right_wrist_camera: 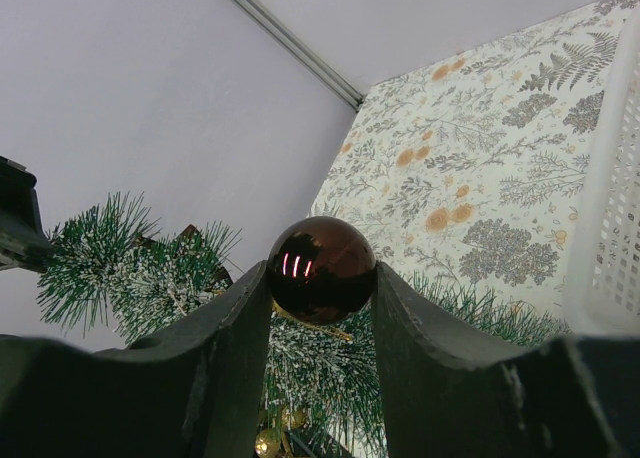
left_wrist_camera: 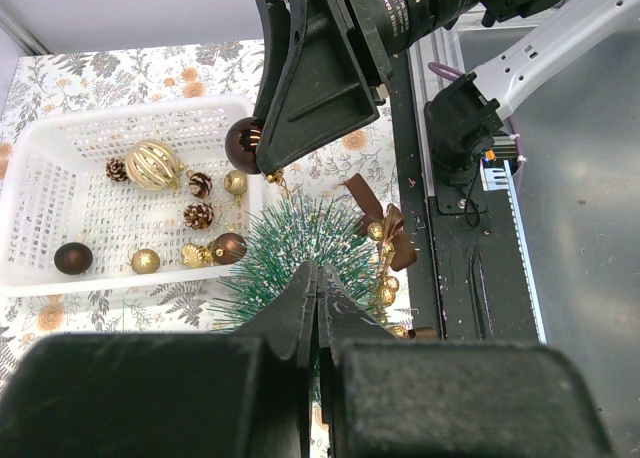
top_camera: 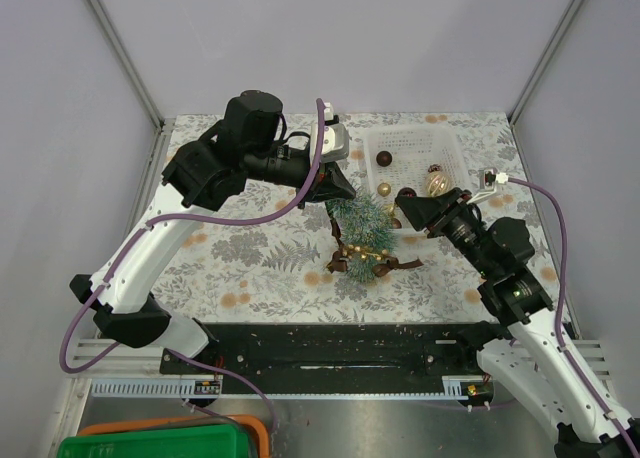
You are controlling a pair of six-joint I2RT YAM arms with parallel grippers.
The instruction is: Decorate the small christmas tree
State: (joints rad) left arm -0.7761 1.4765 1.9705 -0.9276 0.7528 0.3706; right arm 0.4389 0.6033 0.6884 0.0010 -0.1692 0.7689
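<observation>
**A:** How are the arms posed?
**B:** The left arm arches over the desk. The left gripper is pressed together above the frosted dark-green bottle-brush tree, which is mid-desk beside the white plastic basket. The right gripper pinches a glossy dark-brown ball near the branches.
**A:** Anything hidden?
**B:** The tree's base. I cannot tell whether the left gripper nips any bristles.

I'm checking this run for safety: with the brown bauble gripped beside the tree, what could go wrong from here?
The glossy bauble sits pinched only at the tips of the right gripper; it may slip and roll away. Pushing it into the small christmas tree could knock loose the gold bead garland or tip the tree.
</observation>
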